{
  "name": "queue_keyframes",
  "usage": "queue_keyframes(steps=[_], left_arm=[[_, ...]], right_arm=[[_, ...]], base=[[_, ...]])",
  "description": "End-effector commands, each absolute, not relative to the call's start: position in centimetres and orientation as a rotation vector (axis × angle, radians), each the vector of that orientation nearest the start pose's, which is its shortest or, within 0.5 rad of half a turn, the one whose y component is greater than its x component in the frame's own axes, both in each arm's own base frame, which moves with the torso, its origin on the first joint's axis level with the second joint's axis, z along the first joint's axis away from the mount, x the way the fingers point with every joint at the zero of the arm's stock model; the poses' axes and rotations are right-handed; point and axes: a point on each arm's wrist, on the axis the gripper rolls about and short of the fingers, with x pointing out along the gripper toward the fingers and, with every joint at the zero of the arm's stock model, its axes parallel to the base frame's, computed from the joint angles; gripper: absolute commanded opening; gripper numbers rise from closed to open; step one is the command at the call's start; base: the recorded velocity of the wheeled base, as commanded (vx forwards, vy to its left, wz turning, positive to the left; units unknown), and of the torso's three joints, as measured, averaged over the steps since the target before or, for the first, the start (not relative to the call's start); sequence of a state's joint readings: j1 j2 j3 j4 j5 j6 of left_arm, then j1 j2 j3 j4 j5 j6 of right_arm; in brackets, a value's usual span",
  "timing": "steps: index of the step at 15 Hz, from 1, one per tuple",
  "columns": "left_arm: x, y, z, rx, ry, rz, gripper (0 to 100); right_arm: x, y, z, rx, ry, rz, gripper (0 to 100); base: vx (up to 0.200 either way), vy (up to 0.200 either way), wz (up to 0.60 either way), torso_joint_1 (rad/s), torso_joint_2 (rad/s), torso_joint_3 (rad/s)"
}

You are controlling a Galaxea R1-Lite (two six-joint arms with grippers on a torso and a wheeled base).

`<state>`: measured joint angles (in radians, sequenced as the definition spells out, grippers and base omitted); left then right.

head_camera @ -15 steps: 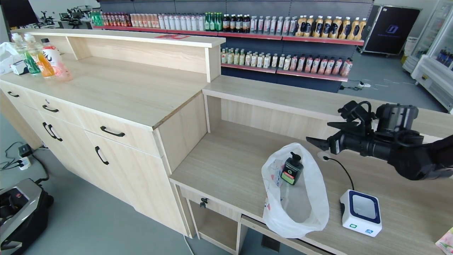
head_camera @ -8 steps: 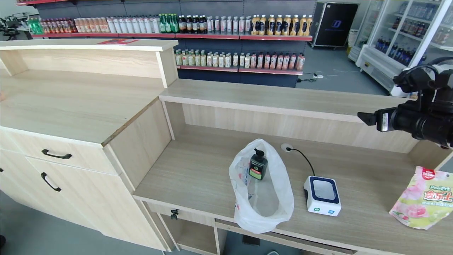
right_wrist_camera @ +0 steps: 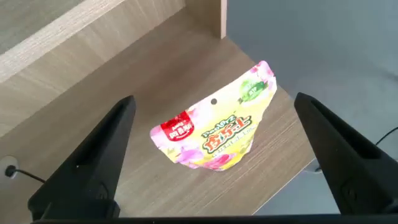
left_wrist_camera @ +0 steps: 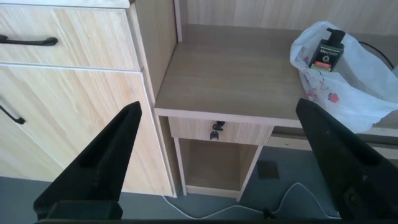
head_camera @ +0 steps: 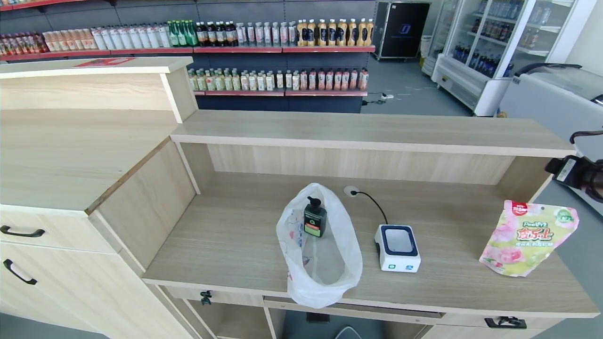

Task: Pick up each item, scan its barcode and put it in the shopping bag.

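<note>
A white shopping bag [head_camera: 325,273] lies open on the lower counter [head_camera: 235,235], with a dark pump bottle [head_camera: 314,219] standing in its mouth. To its right sits a white and blue scanner [head_camera: 398,241]. A pink and green snack pouch [head_camera: 527,238] lies flat near the counter's right end. My right gripper [right_wrist_camera: 214,102] hangs open over that pouch [right_wrist_camera: 214,134], holding nothing; one of its fingers [head_camera: 563,169] shows at the head view's right edge. My left gripper [left_wrist_camera: 219,107] is open and empty, high in front of the counter, left of the bag [left_wrist_camera: 348,93] and bottle [left_wrist_camera: 324,55].
A raised ledge [head_camera: 367,129] runs behind the lower counter, and a taller cabinet [head_camera: 70,160] walls in its left side. The scanner's black cable [head_camera: 372,202] runs to a hole in the counter. Shelves of bottles [head_camera: 264,56] and glass-door fridges [head_camera: 490,42] stand across the aisle.
The head camera has panned right, bringing the pouch into view. My right arm has swung right, from above the bag and scanner to over the pouch.
</note>
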<state>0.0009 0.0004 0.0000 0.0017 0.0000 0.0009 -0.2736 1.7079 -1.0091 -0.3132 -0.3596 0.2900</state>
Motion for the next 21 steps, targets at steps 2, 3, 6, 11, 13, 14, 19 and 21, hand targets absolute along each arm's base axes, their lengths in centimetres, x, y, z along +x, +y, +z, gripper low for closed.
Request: queue_keyframes(steps=[2, 3, 6, 11, 13, 14, 19, 21], left_arm=[[-2.3, 0.0, 7.5, 0.002, 0.002, 0.002, 100], [-2.3, 0.0, 7.5, 0.0, 0.002, 0.002, 100], [-2.3, 0.0, 7.5, 0.0, 0.002, 0.002, 100], [-2.3, 0.0, 7.5, 0.0, 0.003, 0.002, 100], [-2.3, 0.0, 7.5, 0.0, 0.003, 0.002, 100], [-2.3, 0.0, 7.5, 0.002, 0.003, 0.002, 100], [-2.3, 0.0, 7.5, 0.0, 0.003, 0.002, 100], [-2.3, 0.0, 7.5, 0.0, 0.003, 0.002, 100]], right_arm=[[32.5, -13.5, 17.9, 0.447, 0.295, -0.698, 100], [32.9, -14.6, 17.2, 0.522, 0.284, -0.72, 100], [32.9, -17.1, 14.5, 0.685, 0.401, -0.855, 100], [34.4, -18.9, 12.5, 0.721, 0.396, -0.87, 100], [35.0, -19.0, 12.3, 0.732, 0.401, -0.826, 100], [35.2, -19.0, 12.0, 0.73, 0.412, -0.825, 100], [36.7, -18.1, 8.9, 0.679, 0.495, -0.792, 100], [37.7, -17.1, 8.5, 0.657, 0.492, -0.752, 100]], base=[[0.0, 0.0, 0.0, 0.0, 0.0, 0.0], [0.0, 0.0, 0.0, 0.0, 0.0, 0.0], [0.0, 0.0, 0.0, 0.0, 0.0, 0.0], [0.0, 0.0, 0.0, 0.0, 0.0, 0.0], [0.0, 0.0, 0.0, 0.0, 0.0, 0.0], [0.0, 0.0, 0.0, 0.0, 0.0, 0.0], [0.0, 0.0, 0.0, 0.0, 0.0, 0.0], [0.0, 0.0, 0.0, 0.0, 0.0, 0.0]])
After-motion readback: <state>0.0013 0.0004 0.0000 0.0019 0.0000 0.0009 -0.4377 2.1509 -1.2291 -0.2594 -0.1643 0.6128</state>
